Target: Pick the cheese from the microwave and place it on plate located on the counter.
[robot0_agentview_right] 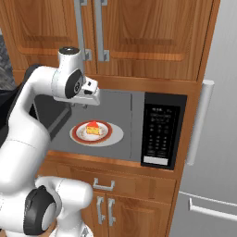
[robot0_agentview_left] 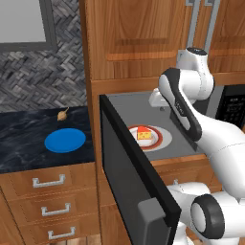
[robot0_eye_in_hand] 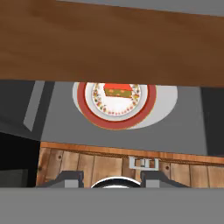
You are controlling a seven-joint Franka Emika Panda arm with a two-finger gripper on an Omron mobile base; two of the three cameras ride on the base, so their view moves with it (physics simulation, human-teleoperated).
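Inside the microwave [robot0_agentview_right: 121, 121], the cheese [robot0_agentview_right: 93, 128] lies below the spread, empty pincer [robot0_agentview_right: 82, 104].

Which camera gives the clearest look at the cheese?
The left base view: the cheese shows its yellow holed face on the red-rimmed plate. The right base view shows it about as large, with its yellow face visible too. The hand view sees it from above, red-topped and distant.

place: home kitchen | cues: built-in microwave [robot0_agentview_right: 115, 127], wooden cabinets [robot0_agentview_right: 148, 37], black marble counter [robot0_agentview_left: 28, 134], drawers [robot0_agentview_left: 48, 201]
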